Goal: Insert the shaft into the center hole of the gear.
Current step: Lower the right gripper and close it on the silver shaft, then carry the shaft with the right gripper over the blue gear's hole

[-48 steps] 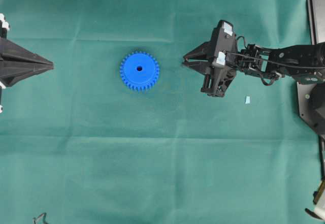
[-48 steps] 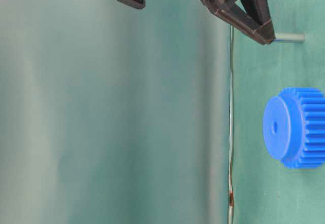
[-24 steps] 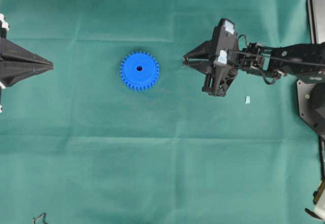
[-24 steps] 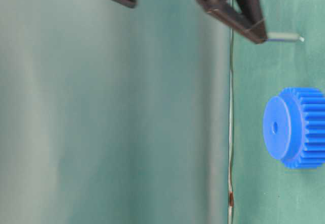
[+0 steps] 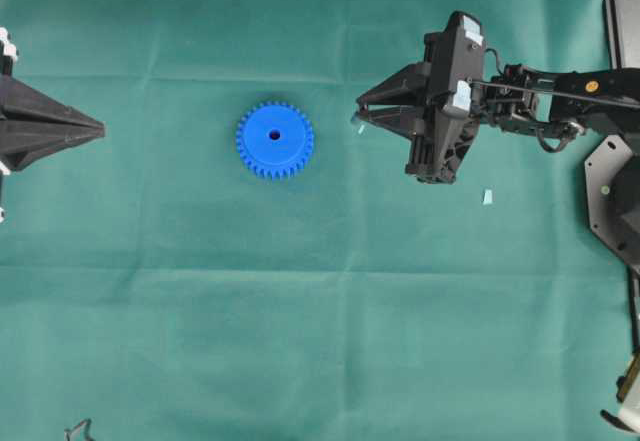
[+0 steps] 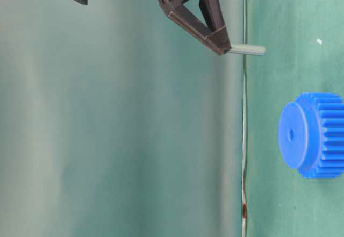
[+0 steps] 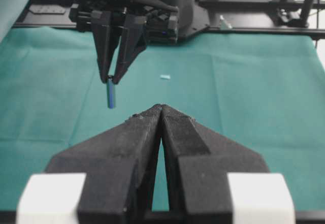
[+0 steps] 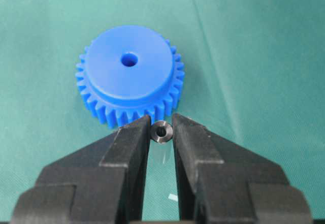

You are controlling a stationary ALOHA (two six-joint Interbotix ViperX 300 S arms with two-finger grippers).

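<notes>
I have the right gripper (image 8: 161,131) pinching the shaft (image 8: 162,131) between its very fingertips, and in the right wrist view I look straight down the pin's end, a small dark-centred ring held between the two black fingers (image 8: 127,153). In the table-level view the shaft (image 6: 247,49) sticks out beyond the tips, clear of the green cloth (image 5: 300,311). The gear (image 5: 275,140) lies flat on the cloth, well apart from the right gripper (image 5: 356,118) and to its left in the overhead view, its center hole (image 5: 274,135) facing up and unfilled. The left gripper (image 5: 100,129) hangs at the left edge, jaws pressed together. A small pale scrap (image 5: 487,197) lies near the right arm; what it is I cannot quite tell.
</notes>
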